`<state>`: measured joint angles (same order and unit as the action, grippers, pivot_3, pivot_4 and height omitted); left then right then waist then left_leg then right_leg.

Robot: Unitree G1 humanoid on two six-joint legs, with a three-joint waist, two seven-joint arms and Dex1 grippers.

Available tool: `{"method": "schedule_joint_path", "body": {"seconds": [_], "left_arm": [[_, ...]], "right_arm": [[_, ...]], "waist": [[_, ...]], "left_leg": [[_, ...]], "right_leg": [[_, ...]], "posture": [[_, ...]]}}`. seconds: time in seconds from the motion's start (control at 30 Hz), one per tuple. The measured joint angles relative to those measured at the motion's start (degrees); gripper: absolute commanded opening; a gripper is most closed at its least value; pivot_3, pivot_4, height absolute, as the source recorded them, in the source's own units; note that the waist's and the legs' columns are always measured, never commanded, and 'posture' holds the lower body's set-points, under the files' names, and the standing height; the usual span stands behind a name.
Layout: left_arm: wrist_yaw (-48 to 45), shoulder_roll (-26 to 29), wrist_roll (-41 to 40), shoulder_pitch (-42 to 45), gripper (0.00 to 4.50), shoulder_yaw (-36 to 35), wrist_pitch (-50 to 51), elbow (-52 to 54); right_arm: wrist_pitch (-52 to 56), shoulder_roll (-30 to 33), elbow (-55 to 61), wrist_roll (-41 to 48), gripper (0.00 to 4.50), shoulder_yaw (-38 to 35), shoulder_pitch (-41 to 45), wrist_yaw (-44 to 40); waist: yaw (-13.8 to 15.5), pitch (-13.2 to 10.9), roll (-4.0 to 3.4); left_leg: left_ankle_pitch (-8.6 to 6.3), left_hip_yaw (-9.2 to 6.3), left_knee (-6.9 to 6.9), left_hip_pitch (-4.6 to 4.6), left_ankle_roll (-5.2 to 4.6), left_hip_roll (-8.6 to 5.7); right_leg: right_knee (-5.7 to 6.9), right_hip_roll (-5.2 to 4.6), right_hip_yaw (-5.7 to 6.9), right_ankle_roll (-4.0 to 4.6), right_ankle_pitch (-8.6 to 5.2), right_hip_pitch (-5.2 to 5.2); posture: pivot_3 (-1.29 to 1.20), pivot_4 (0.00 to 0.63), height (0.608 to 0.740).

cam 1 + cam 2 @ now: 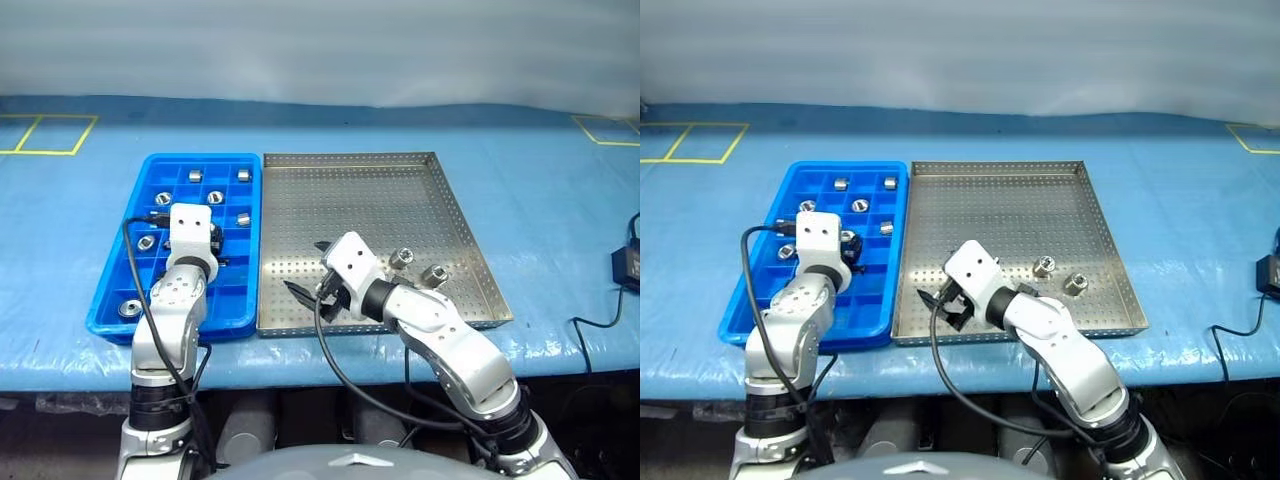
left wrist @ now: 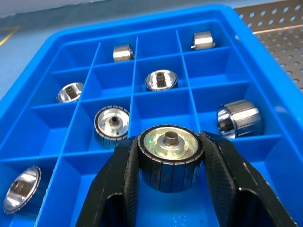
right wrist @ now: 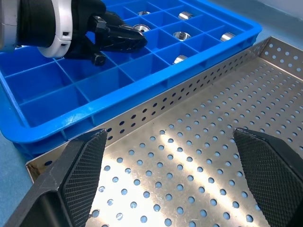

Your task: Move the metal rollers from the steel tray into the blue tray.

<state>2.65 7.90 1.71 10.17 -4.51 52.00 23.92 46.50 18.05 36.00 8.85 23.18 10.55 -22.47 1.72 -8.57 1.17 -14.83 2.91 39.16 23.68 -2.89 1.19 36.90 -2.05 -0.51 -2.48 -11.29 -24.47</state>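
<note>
Ribbed, shiny roller (image 2: 168, 156) sits clamped in left hand (image 2: 169, 163) over blue gridded tray (image 2: 227, 28); right hand (image 3: 175, 175) gapes above perforated steel tray (image 3: 199, 161).

Wide open perforated floor across the steel tray (image 1: 370, 215), just two metal rollers (image 1: 402, 259) standing near its right rim, blue tray (image 1: 110, 296) cells partly occupied.

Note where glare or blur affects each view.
Right wrist view: bright glare streaks on the steel tray floor between the open right gripper; its near fingers look soft. Left wrist view: highlights on the held roller in the left gripper; far blue tray rim slightly soft. Eye views: even light, pale hazy background.
</note>
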Motion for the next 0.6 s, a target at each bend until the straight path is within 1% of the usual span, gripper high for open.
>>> {"method": "schedule_joint_path", "body": {"seconds": [0.17,0.23,0.27,0.33,0.43,0.47,0.53,0.6], "left_arm": [[1.3,-1.44,0.46,-1.0,1.67,-0.06,2.93,1.01],[1.43,-2.27,0.4,-1.65,2.42,-0.47,3.1,1.92],[1.5,-2.52,0.42,-1.83,2.67,-0.53,3.32,2.39],[1.68,-2.79,0.45,-2.08,3.38,-0.76,3.31,2.98],[0.69,-2.97,0.1,-1.8,4.32,-0.1,1.75,3.17],[0.19,-3.13,-0.19,-1.29,4.45,0.66,0.91,3.18],[-1.16,-3.37,-0.86,0.72,4.45,1.87,-0.96,3.19],[-3.17,-3.29,-2.28,4.63,4.45,2.86,-3.77,3.14]], "right_arm": [[0.23,0.0,0.46,-0.06,4.5,-0.02,-0.61,0.65],[0.29,0.02,0.53,-0.11,4.5,-0.02,-0.79,1.06],[0.31,0.04,0.53,-0.19,4.5,-0.05,-0.85,1.22],[0.32,0.15,0.53,-0.24,4.5,-0.15,-0.92,1.3],[0.33,0.22,0.53,-0.24,4.5,-0.15,-0.9,1.33],[0.33,0.15,0.56,-0.24,4.5,-0.15,-0.9,1.37],[0.38,0.18,0.72,-0.23,4.5,-0.21,-0.93,1.46],[0.45,0.29,1.11,-0.21,4.5,-1.02,-1.2,1.64]], "waist": [[-0.16,0.01,0.0],[-0.25,0.02,0.01],[-0.31,0.02,0.01],[-0.32,0.03,0.0],[0.33,0.02,0.02],[0.45,0.02,0.02],[0.45,0.01,0.04],[0.38,0.02,0.03]], "left_leg": [[0.0,0.01,0.01,-0.03,0.0,0.0],[0.0,0.03,0.01,-0.05,0.0,0.0],[0.0,0.03,0.01,-0.04,0.0,0.0],[0.0,0.03,0.01,-0.05,0.0,0.0],[0.01,-0.04,0.03,0.01,-0.01,-0.02],[0.01,-0.03,0.03,0.03,-0.02,-0.05],[0.03,-0.02,0.05,0.07,-0.06,-0.08],[0.03,-0.01,0.06,0.07,-0.07,-0.08]], "right_leg": [[0.0,-0.02,0.0,0.07,-0.04,0.02],[0.0,-0.03,0.0,0.1,-0.06,0.02],[0.0,-0.04,0.0,0.1,-0.06,0.02],[0.01,-0.04,0.0,0.12,-0.07,0.02],[0.0,-0.07,0.08,0.15,-0.09,0.03],[-0.01,-0.11,0.07,0.15,-0.09,0.03],[-0.02,-0.14,0.08,0.14,-0.08,0.01],[-0.02,-0.15,0.08,0.13,-0.07,0.01]], "posture": [[0.06,0.15,0.74],[0.07,0.15,0.74],[0.07,0.15,0.74],[0.07,0.15,0.74],[0.06,0.15,0.74],[0.06,0.15,0.74],[0.05,0.15,0.74],[0.04,0.15,0.74]]}}
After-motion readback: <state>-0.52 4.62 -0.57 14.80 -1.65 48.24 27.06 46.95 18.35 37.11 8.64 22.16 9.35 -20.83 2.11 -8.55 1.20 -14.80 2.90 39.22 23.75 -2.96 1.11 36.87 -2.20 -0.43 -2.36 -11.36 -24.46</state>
